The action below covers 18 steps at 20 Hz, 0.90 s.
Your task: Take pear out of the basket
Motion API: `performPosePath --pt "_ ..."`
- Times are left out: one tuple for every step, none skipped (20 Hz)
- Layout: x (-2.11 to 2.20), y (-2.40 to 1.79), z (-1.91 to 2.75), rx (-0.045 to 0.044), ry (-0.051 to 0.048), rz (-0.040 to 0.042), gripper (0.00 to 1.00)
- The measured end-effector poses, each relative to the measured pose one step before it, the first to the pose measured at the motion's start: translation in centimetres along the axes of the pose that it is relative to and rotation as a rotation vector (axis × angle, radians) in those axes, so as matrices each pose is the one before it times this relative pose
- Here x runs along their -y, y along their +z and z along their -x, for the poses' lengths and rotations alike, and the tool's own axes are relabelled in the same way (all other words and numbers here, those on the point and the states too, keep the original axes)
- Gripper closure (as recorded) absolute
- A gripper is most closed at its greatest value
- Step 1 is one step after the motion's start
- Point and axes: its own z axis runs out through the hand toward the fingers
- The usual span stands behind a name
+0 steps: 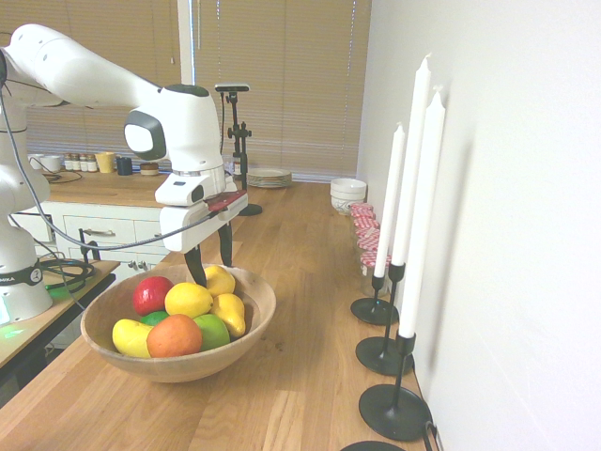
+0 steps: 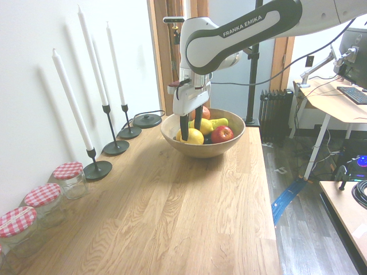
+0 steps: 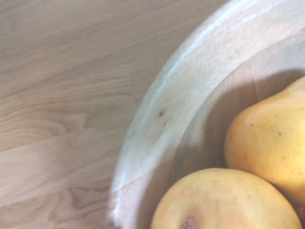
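Observation:
The light wooden basket [image 1: 252,315] stands on the wooden counter, full of fruit. The pear [image 1: 221,280] lies at the basket's far side in the first exterior view and nearest the camera, as pear [image 2: 192,137], in the second. My gripper [image 1: 212,271] hangs open just over it, one dark finger on each side, reaching down inside the rim; gripper [image 2: 190,127] shows the same. I cannot tell whether the fingers touch it. In the wrist view the basket rim [image 3: 162,124] curves past two yellow fruits; which of them is the pear I cannot tell.
Around the pear lie a red apple [image 1: 150,293], a round yellow fruit [image 1: 188,299], a longer yellow fruit [image 1: 231,314], a green apple [image 1: 213,331] and an orange [image 1: 174,336]. Tall white candles [image 1: 413,178] and red-lidded jars [image 2: 69,175] line the wall.

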Motion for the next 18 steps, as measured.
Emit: performPosePath --pt "-0.104 0.372 -0.170 0.00409 0.00310 0.00103 0.00" --pt "-0.104 0.436 -0.183 0.00670 0.00410 -0.00142 0.00" --pt "-0.086 0.456 -0.187 0.00610 0.00263 -0.00174 0.00" --pt "-0.058 0.455 -0.156 0.00452 0.00163 0.00024 0.00" --pt "-0.090 0.344 -0.168 0.00276 0.00056 0.00016 1.00" --pt "-0.103 0.209 -0.143 0.00233 -0.00024 -0.00071 1.00" --pt "-0.077 0.067 -0.094 0.00177 -0.00325 -0.00250 1.00" --pt "-0.070 -0.023 -0.081 -0.00064 -0.00588 -0.00184 1.00" --pt "-0.002 -0.013 -0.020 -0.00057 -0.00340 -0.00147 1.00" --pt "0.008 -0.009 -0.007 -0.00074 -0.00092 -0.00067 1.00" --pt "0.005 -0.008 -0.009 -0.00078 -0.00017 -0.00052 1.00" --pt "0.004 -0.008 -0.007 -0.00064 -0.00005 -0.00043 1.00" --pt "0.004 -0.018 -0.008 -0.00081 0.00003 -0.00060 1.00" --pt "0.009 -0.014 -0.008 -0.00098 -0.00006 -0.00072 1.00" --pt "0.011 -0.018 -0.004 -0.00088 -0.00008 -0.00072 1.00" --pt "0.008 -0.015 -0.005 -0.00069 0.00011 -0.00085 1.00" --pt "0.004 -0.037 -0.007 -0.00097 0.00009 -0.00096 1.00" --pt "0.008 -0.082 0.000 -0.00148 -0.00009 -0.00145 1.00"
